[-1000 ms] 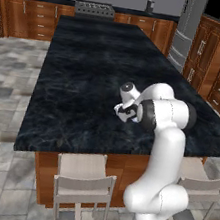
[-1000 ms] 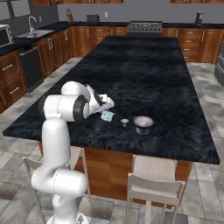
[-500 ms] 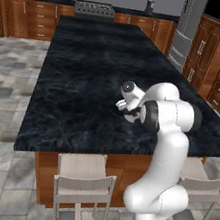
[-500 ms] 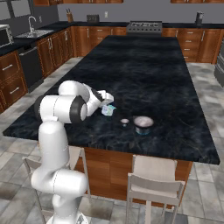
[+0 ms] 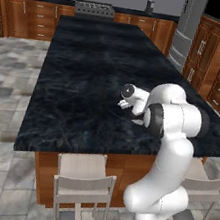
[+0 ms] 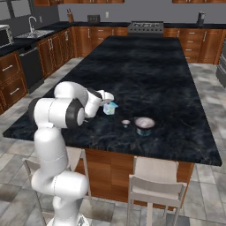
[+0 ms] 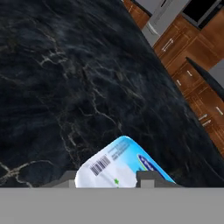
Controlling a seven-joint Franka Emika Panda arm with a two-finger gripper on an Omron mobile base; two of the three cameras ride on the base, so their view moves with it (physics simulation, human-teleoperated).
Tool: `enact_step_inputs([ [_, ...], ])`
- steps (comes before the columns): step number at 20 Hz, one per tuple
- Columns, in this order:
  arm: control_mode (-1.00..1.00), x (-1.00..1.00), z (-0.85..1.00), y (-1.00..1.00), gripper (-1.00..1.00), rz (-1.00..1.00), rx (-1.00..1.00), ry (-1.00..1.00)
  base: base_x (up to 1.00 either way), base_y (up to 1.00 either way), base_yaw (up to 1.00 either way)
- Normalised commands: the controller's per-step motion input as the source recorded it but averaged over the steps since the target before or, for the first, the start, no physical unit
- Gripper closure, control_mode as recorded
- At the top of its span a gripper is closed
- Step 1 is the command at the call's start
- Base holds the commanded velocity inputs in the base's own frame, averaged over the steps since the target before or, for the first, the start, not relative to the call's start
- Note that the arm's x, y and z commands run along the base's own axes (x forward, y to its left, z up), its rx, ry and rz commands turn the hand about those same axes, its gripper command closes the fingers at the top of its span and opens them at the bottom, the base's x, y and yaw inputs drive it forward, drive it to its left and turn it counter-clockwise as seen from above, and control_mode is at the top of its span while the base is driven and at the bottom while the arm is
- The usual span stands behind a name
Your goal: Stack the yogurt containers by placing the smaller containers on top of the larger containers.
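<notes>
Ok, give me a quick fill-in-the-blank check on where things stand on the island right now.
1. The gripper is shut on the light-blue-topped ____.
2. The larger container stands on the ____ counter.
3. The tiny round item lies ____ the two containers.
4. The small container's label shows a black ____.

Missing words: small container; black; between; barcode
</notes>
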Motion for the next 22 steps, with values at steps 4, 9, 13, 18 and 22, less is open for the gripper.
enact_step_inputs([
  [4,-1.00,-0.19,0.35,-0.24,1.00,-0.04,-0.06,-0.03,0.00,0.00,0.00],
  [9,-1.00,-0.19,0.37,-0.22,1.00,-0.04,-0.06,-0.01,0.00,0.00,0.00],
  [13,-1.00,-0.24,0.29,-0.27,1.00,-0.04,-0.02,-0.01,0.00,0.00,0.00],
  [18,-1.00,-0.25,0.22,-0.35,1.00,-0.02,0.00,0.00,0.00,0.00,0.00],
  [22,-1.00,-0.28,0.16,-0.40,1.00,-0.01,0.00,-0.01,0.00,0.00,0.00],
])
